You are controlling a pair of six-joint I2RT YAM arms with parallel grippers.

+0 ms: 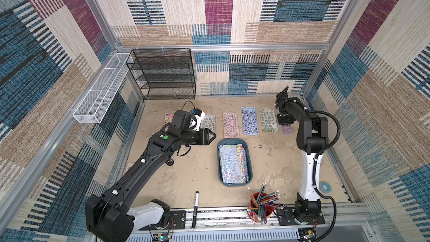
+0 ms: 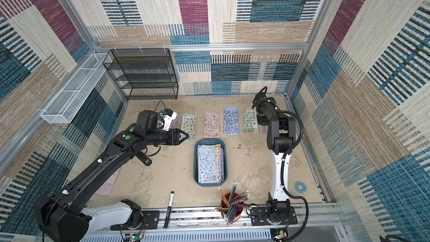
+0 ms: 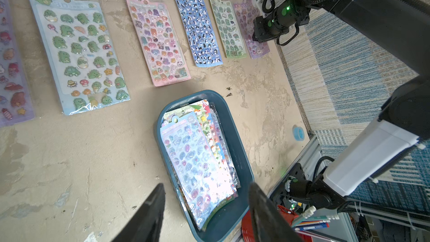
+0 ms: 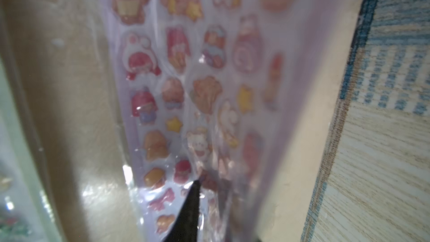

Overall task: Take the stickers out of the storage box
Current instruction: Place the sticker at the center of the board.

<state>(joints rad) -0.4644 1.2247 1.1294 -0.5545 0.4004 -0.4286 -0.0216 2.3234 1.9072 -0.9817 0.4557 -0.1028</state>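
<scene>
— While the left jaws stand wide and empty near the storage box [image 1: 234,141], how are the right jaws?
— Slightly open; one fingertip [image 4: 194,196] shows over a lilac sheet [image 4: 209,77], blurred.
— And the stickers [image 1: 233,164]?
— Stacked in the box; other sheets [image 1: 249,120] lie in a row on the tabletop [image 1: 186,178].

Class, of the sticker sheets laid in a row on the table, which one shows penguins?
The blue sheet, lying between the pink sheet and the pale green sheet; only it carries black-and-white penguins.
</scene>
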